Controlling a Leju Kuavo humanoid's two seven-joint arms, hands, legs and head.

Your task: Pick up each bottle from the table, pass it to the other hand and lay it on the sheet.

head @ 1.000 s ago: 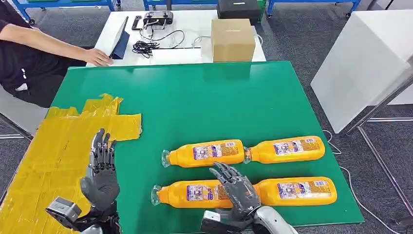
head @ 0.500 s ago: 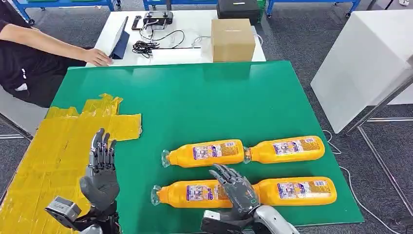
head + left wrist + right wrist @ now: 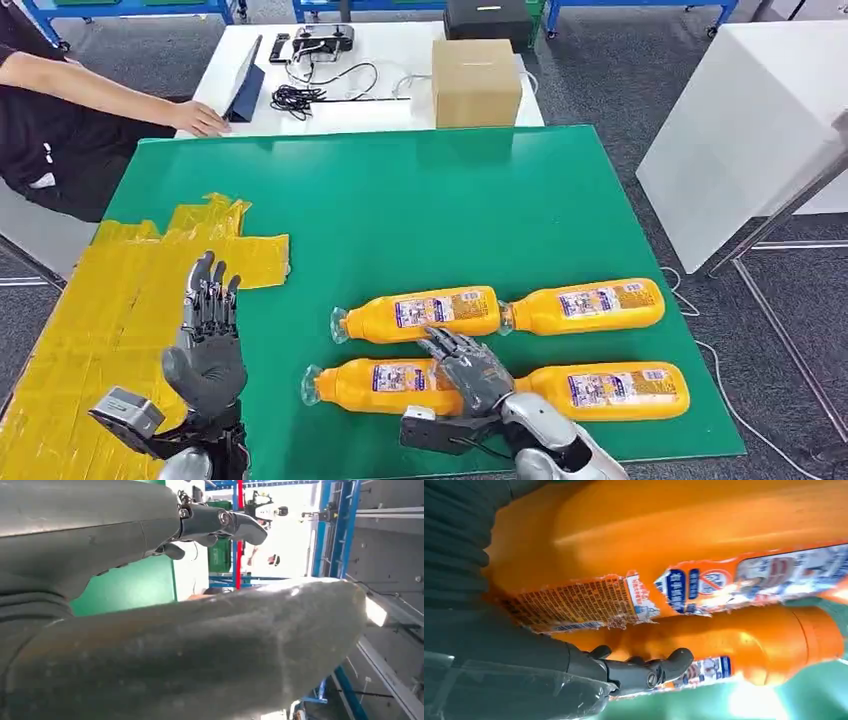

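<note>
The green table (image 3: 400,210) fills most of the head view, with the yellow sheet (image 3: 110,300) laid over its left near corner and plenty of bare green between sheet and bottles. Four orange bottles lie on their sides at the right near part in two rows, neck to base: the far-left bottle (image 3: 420,313), the far-right bottle (image 3: 590,306), the near-left bottle (image 3: 375,385) and the near-right bottle (image 3: 610,390). The near row lies close to the table's near edge, so a nudge toward the robot could roll a bottle off. They look full, hence fairly heavy, with smooth rounded plastic walls likely to slip or roll; the labelled middle of the body seems the safest place to grip. The right hand (image 3: 465,365) lies over the near-left bottle's base end, fingers draped across it toward the far row, but whether they have closed on it cannot be told; the right wrist view has orange plastic (image 3: 704,515) pressed close against the hand. The left hand (image 3: 205,345) stands upright beside the sheet's edge, fingers apart and holding nothing.
</note>
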